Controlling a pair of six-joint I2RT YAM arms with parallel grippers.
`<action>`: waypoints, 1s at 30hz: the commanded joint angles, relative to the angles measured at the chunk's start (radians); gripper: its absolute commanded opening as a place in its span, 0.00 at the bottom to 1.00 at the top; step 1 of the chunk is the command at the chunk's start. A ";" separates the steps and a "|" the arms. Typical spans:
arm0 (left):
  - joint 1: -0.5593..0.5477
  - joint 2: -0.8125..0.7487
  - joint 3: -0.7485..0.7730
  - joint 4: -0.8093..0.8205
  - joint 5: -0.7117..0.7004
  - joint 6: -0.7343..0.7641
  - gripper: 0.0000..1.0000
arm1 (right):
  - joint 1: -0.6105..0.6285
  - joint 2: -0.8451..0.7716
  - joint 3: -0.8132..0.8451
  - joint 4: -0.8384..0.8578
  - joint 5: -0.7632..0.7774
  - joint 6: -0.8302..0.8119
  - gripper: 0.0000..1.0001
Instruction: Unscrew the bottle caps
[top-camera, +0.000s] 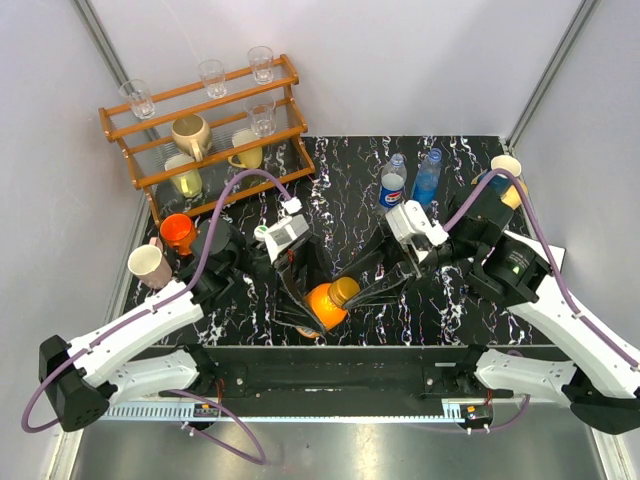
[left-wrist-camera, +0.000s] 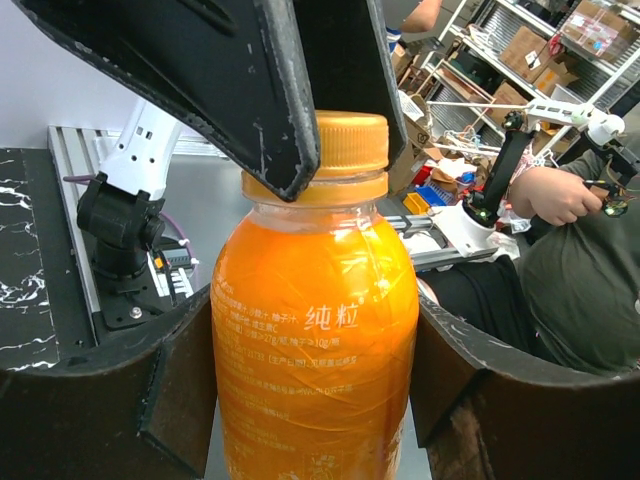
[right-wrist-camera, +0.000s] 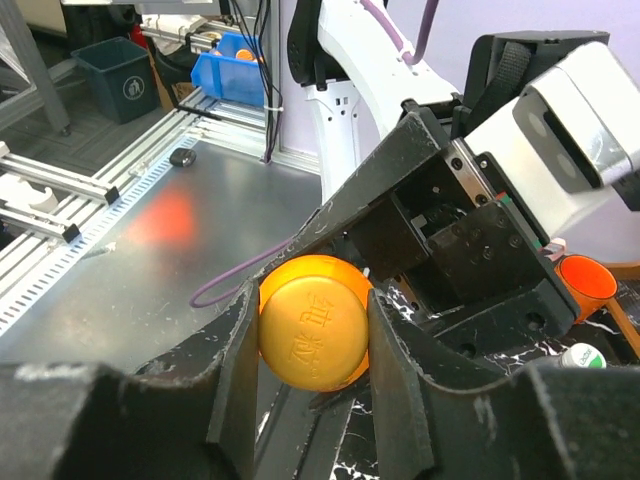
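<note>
The squat orange bottle (top-camera: 325, 305) is tilted above the table's near edge. My left gripper (top-camera: 300, 300) is shut on its body (left-wrist-camera: 315, 340), one finger on each side. My right gripper (top-camera: 355, 292) is shut on its orange cap (right-wrist-camera: 314, 322), which also shows in the left wrist view (left-wrist-camera: 350, 150). The bottle with the blue-red label (top-camera: 393, 184) and the translucent blue bottle (top-camera: 428, 176) stand at the back right of the table. A green-and-white cap (top-camera: 262, 231) shows beside the left arm; the rest of that bottle is hidden.
A wooden rack (top-camera: 205, 135) with glasses and mugs stands at the back left. An orange cup (top-camera: 177, 232) and a pink mug (top-camera: 148, 265) sit at the left edge. A cream mug (top-camera: 506, 166) is at the back right.
</note>
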 joint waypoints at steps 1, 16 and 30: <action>0.003 -0.017 0.034 0.211 0.000 -0.017 0.46 | 0.019 0.045 0.037 -0.335 -0.050 -0.124 0.00; 0.003 -0.052 0.136 -0.409 -0.225 0.470 0.48 | 0.017 -0.040 -0.002 -0.155 0.375 0.089 0.60; -0.001 -0.061 0.134 -0.515 -0.469 0.582 0.49 | 0.017 -0.026 0.071 -0.037 0.640 0.278 0.97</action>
